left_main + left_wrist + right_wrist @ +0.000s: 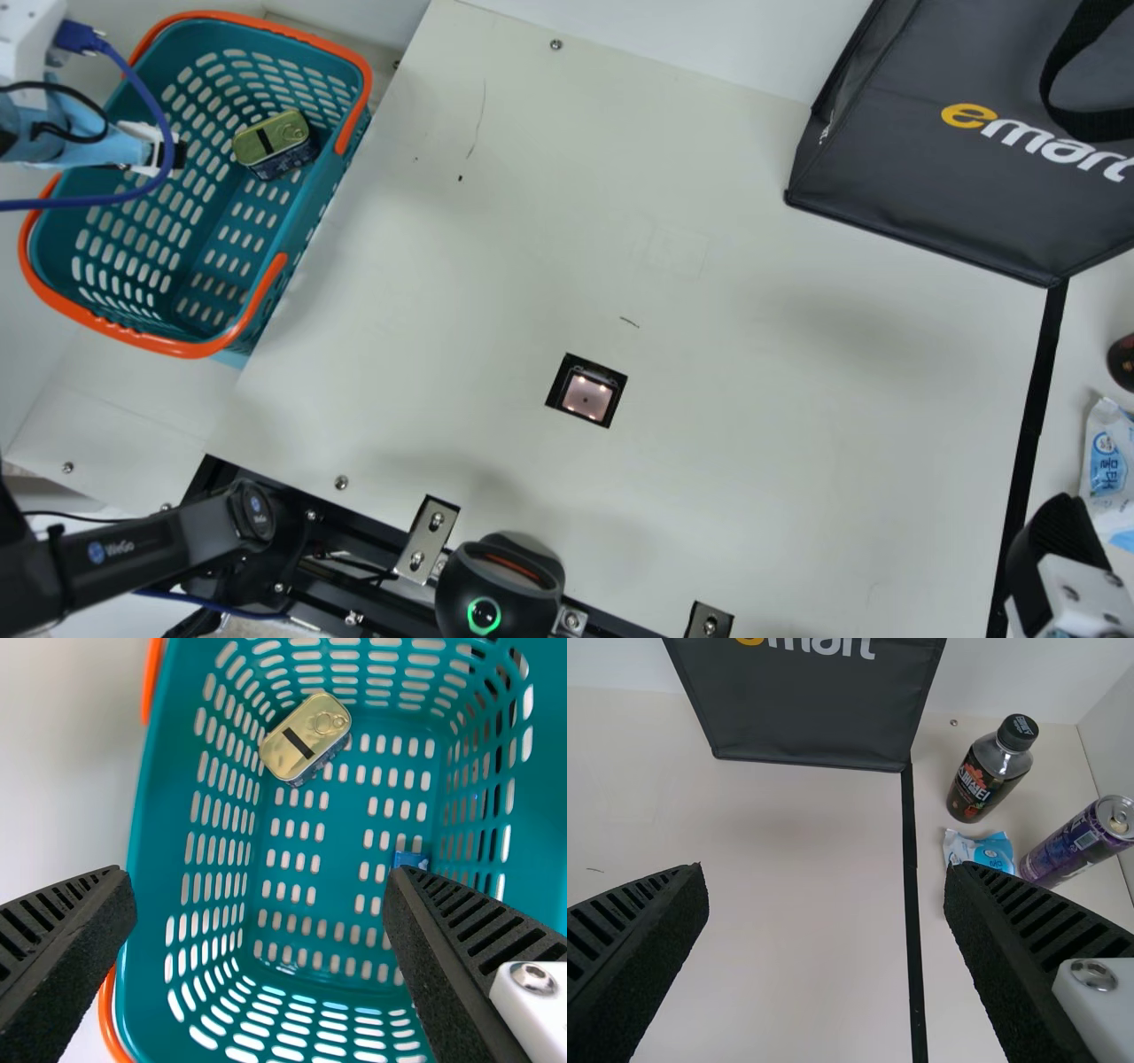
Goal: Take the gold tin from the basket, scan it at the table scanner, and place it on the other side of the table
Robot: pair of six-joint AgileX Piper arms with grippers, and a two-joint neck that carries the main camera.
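Left gripper (177,156): above the teal basket (182,348), fingers spread wide
Gold tin (276,137): inside the basket, near a corner
Table scanner (586,397): right of the basket, lit
Dark shopping bag (930,159): well right of the basket
Right gripper (1059,545): farthest from the basket, fingers parted
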